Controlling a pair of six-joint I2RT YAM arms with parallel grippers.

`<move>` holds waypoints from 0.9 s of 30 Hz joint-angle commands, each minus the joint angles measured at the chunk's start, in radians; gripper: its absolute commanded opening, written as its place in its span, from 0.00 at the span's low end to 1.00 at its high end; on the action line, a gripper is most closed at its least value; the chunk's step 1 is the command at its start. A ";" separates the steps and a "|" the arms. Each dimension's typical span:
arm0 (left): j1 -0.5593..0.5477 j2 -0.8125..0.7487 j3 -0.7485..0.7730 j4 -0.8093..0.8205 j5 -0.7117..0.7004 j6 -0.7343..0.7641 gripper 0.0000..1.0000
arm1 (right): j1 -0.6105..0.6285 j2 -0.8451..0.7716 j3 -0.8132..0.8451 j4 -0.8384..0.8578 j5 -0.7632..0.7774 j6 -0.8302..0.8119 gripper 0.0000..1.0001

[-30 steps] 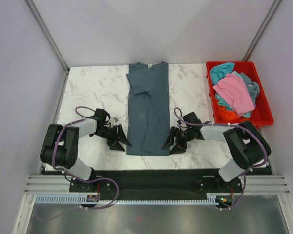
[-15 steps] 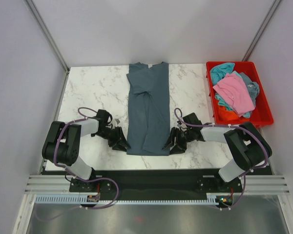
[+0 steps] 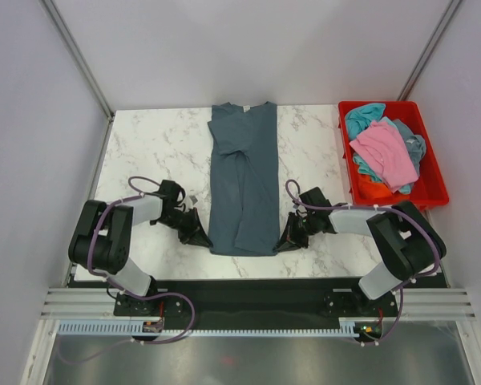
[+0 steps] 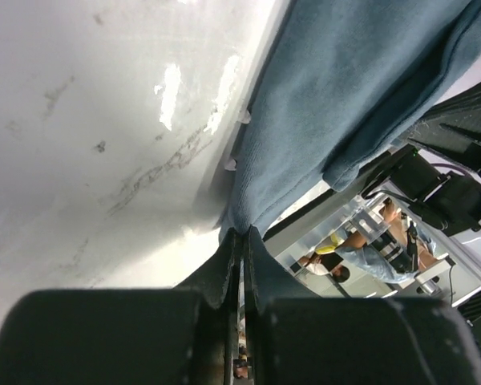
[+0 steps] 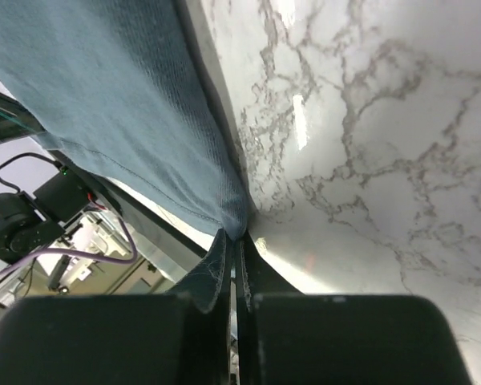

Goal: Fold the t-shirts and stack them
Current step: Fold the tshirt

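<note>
I hold the slate-blue t-shirt point(image 3: 242, 178) by both near hem corners, with its sides already folded inward.
It lies flat on the marble table point(image 3: 152, 152), stretching away from both hands. My left gripper point(image 3: 201, 237) pinches one hem corner at its fingertips and my right gripper point(image 3: 283, 243) the other, jaws pressed together on cloth. Next, I judge, both must lift together and carry the hem forward toward the collar, level and taut.

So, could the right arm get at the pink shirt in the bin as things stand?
Probably not yet: its claw is shut on the blue shirt's near corner. Once freed, likely yes: the pink shirt lies uncovered atop the bin's pile, on that arm's side.
</note>
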 commanded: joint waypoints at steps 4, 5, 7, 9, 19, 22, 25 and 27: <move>-0.004 -0.103 0.031 -0.029 0.016 -0.010 0.02 | -0.027 -0.073 0.048 -0.064 0.106 -0.083 0.00; -0.004 -0.117 0.036 -0.035 0.016 -0.007 0.02 | -0.034 -0.092 0.054 -0.070 0.109 -0.092 0.00; -0.004 -0.140 0.060 -0.056 0.025 0.012 0.02 | -0.054 -0.116 0.079 -0.101 0.120 -0.127 0.00; -0.005 -0.168 0.089 -0.073 0.030 0.030 0.02 | -0.071 -0.146 0.099 -0.130 0.126 -0.166 0.00; -0.004 -0.152 0.319 -0.100 0.030 0.093 0.02 | -0.146 -0.146 0.315 -0.112 0.123 -0.261 0.00; -0.005 -0.110 0.411 -0.100 0.030 0.093 0.02 | -0.160 -0.117 0.378 -0.089 0.126 -0.270 0.00; -0.004 -0.050 0.508 -0.103 0.010 0.116 0.02 | -0.168 -0.073 0.434 -0.070 0.140 -0.292 0.00; -0.004 -0.002 0.574 -0.101 -0.099 0.208 0.02 | -0.179 -0.018 0.479 -0.058 0.146 -0.309 0.00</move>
